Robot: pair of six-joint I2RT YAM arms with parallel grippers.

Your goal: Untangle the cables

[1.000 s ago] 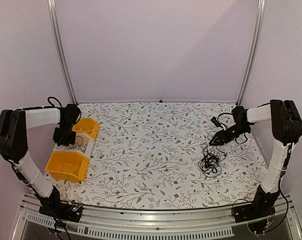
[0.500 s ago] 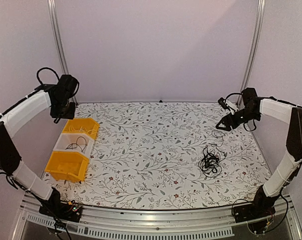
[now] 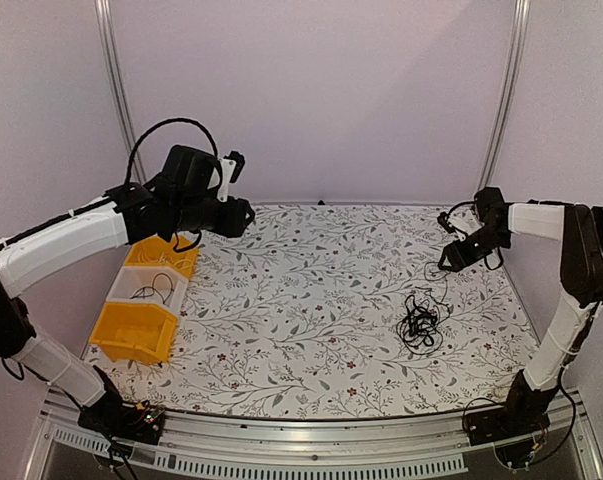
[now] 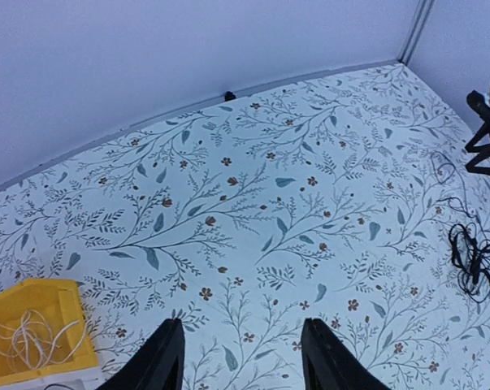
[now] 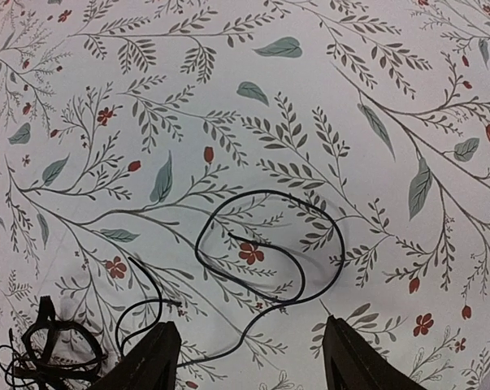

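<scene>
Top external, left tool (image 3: pixel 243 216) swung inward

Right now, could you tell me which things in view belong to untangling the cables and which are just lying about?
Job in hand:
- tangled black cables
- loose black strand beside them
- left tool and right tool, both open

Lying about:
- far yellow bin, holding a pale cord
- white bin, holding a black cable
- near yellow bin

The cables (image 3: pixel 419 325) are showing thin, matt black sheathing. The table cover (image 3: pixel 311 300) is looking smooth and matt, printed with leaves. The yellow bins (image 3: pixel 131 340) are gleaming like smooth plastic; the front rail (image 3: pixel 311 440) is shining as ribbed metal.
</scene>
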